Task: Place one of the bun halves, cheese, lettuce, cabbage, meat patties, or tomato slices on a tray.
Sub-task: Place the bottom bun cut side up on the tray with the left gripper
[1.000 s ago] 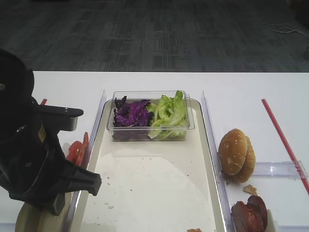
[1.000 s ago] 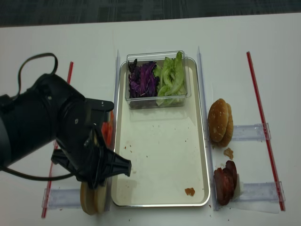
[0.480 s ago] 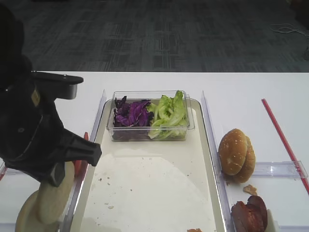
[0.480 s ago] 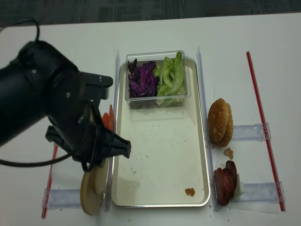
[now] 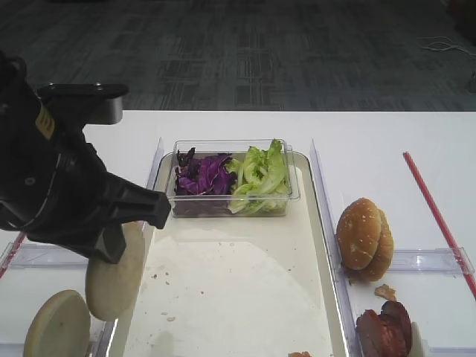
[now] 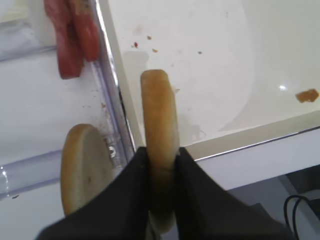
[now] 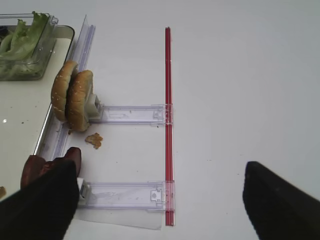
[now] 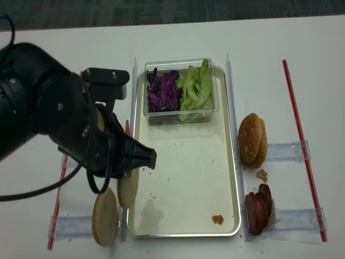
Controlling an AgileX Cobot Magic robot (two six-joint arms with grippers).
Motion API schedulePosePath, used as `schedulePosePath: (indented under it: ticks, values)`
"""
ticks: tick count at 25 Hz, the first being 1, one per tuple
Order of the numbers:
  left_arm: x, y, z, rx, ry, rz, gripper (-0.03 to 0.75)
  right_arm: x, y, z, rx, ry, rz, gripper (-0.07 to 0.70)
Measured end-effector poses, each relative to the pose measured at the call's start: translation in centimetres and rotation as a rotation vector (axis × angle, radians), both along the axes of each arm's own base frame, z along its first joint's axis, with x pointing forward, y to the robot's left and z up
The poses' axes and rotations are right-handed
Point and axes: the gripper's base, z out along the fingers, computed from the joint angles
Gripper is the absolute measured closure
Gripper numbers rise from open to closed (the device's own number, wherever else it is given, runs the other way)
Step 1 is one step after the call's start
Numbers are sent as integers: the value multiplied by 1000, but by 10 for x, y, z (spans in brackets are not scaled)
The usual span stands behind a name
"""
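Bun half clamped in left claw | clear box: cabbage, lettuce

Two golden buns beside a red strip.

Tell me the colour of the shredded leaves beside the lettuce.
Dark purple cabbage, clearest in the realsense high view.

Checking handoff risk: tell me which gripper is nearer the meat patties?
Right. The right gripper hovers back from the meat patties; the left gripper is across the tray, shut on a bun half.
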Motion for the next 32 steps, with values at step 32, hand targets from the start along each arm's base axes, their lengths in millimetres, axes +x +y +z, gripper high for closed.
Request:
schedulePosePath:
  ticks: [32]
  values:
    - [32, -12, -59, -789, 97, -10, 620, 0, 0, 0, -3, 0, 2, -62]
